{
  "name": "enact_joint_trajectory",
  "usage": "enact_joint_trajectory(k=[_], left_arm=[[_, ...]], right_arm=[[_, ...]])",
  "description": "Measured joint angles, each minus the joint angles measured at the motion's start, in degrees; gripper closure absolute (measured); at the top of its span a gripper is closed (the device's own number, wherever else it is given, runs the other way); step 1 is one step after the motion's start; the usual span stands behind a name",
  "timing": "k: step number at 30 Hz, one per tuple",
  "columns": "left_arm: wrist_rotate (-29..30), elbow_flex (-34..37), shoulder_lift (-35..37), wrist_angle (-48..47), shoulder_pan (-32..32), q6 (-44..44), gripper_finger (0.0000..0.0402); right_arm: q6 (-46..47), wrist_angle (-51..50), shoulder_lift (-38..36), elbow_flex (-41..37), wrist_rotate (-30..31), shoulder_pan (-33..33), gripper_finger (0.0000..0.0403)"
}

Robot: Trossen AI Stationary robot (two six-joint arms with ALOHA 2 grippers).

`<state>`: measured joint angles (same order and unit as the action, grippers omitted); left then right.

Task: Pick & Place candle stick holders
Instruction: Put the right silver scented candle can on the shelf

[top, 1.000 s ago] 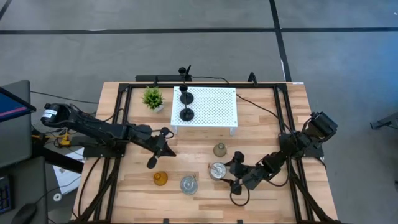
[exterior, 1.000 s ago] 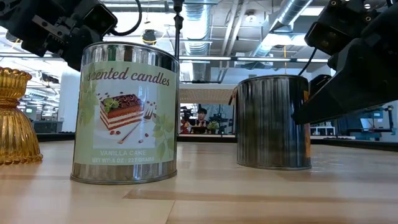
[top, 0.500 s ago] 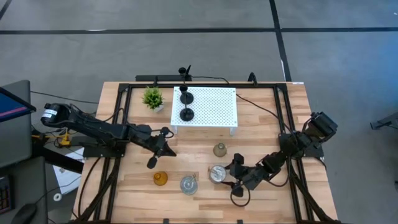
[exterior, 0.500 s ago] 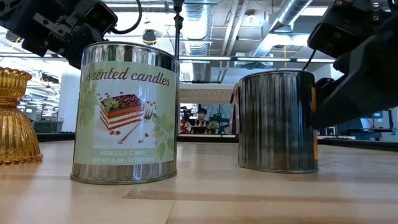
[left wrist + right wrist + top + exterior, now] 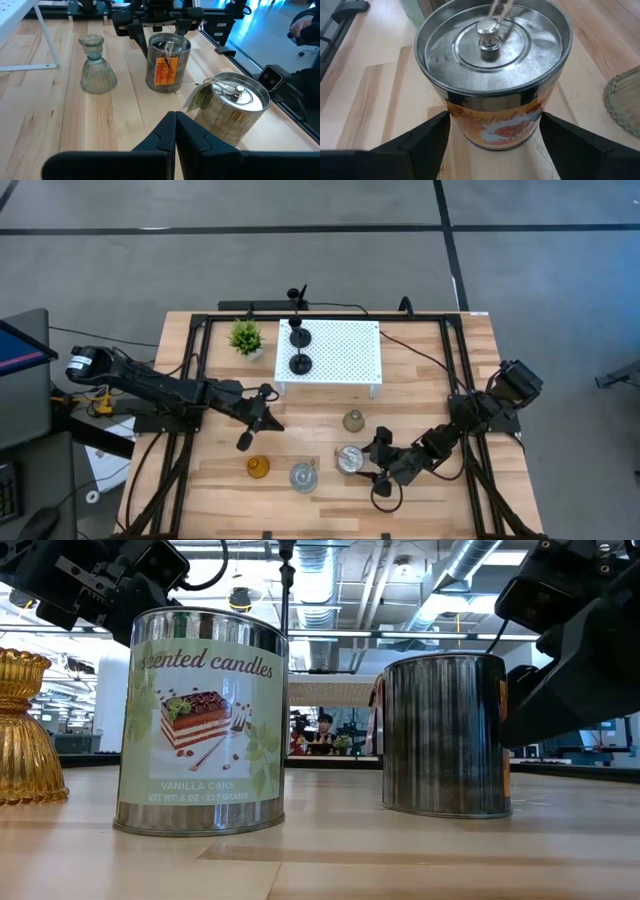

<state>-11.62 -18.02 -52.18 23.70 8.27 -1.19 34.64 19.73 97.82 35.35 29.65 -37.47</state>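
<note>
Two black sticks already stand on the white stand, so I judge a third of the job done; four holders remain on the bench in front of the stand.

My right end effector is spread around the right tin, a finger on each flank. I cannot tell whether they touch, but they have not clamped, and the tin sits on the wood. It is the second nearest the stand's front right leg, among the four.

The olive bell stands between that tin and the stand, right on the straight path, so I would lift high or swing round it. The cake-labelled tin is just beside my tin, on the side away from my arm, and the amber holder lies beyond that.

My left end effector waits with fingers pressed together, in front of the stand's left end. A green plant stands beside the stand's left edge, clear of my route.
</note>
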Motion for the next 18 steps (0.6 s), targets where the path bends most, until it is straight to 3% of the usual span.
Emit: enact_joint_trajectory(k=[18], left_arm=[[-0.02, 0.00, 0.00, 0.45, 0.02, 0.00, 0.0394]], right_arm=[[0.77, 2.73, 0.00, -0.02, 0.22, 1.98, 0.0107]])
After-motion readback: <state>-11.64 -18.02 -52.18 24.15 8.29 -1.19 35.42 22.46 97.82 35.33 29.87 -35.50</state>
